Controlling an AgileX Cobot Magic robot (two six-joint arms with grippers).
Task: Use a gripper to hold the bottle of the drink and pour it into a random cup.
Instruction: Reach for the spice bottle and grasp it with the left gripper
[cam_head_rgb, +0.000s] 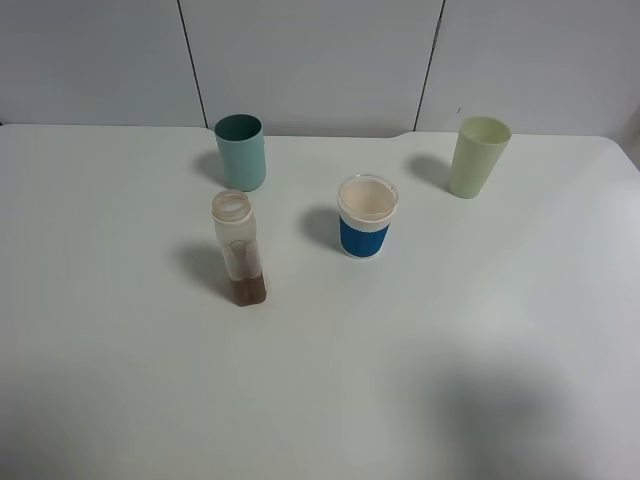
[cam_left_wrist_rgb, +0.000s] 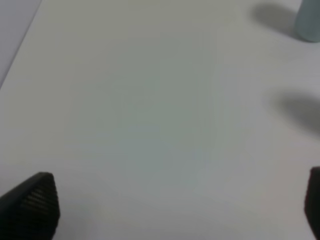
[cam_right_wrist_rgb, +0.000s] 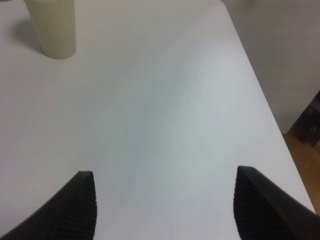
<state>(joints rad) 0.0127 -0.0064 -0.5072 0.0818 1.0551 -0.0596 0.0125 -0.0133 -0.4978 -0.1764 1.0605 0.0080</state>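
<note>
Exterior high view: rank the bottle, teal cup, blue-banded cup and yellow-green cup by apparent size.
1. bottle, clearly tallest.
2. blue-banded cup, yellow-green cup, teal cup: too alike to rank; the banded one sits nearer the camera.

The big white table (cam_head_rgb: 120, 380) looks smooth and matt. The small clear plastic bottle (cam_head_rgb: 238, 235), left of the middle, is see-through and a bit shiny. The teal plastic cup (cam_head_rgb: 241, 153) above it looks smooth and dull. My right gripper (cam_right_wrist_rgb: 162, 200) has black fingers (cam_right_wrist_rgb: 82, 205) with rough, ribbed faces.
</note>
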